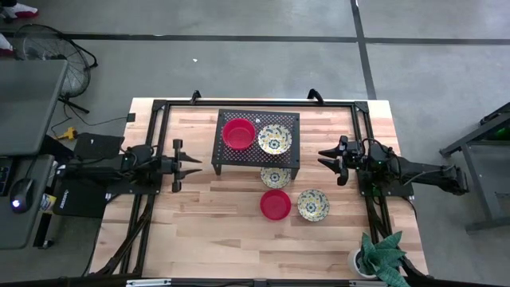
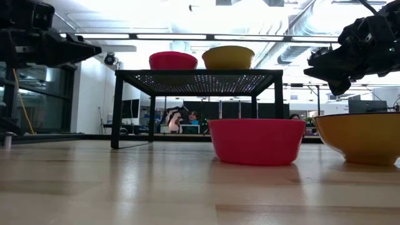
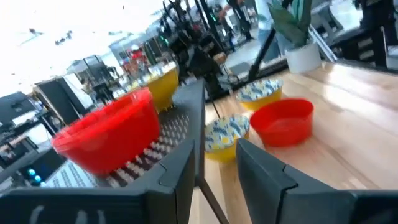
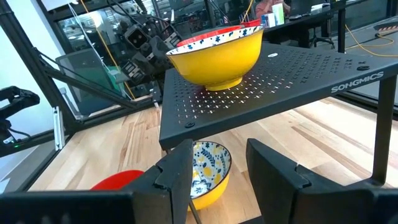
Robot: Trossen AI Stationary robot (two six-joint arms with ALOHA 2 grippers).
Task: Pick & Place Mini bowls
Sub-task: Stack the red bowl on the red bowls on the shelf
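Dark left gripper (image 1: 194, 164) hangs beside black perforated rack (image 1: 256, 162), fingers (image 3: 180, 174) apart, empty. Right gripper (image 1: 325, 159) waits opposite side of rack, fingers (image 4: 177, 171) apart, empty. Red bowl (image 1: 238, 133) and floral bowl (image 1: 274, 139) sit on rack top. Second floral bowl (image 1: 275, 176) half under rack. Second red bowl (image 1: 276, 204) and third floral bowl (image 1: 313, 205) on wooden table (image 1: 199, 231), just beside each other.

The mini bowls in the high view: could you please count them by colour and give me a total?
Red bowls: 2, one on the rack, one on the table.
Floral-patterned bowls: 3, one on the rack, one partly under it, one on the table.
Total: 5
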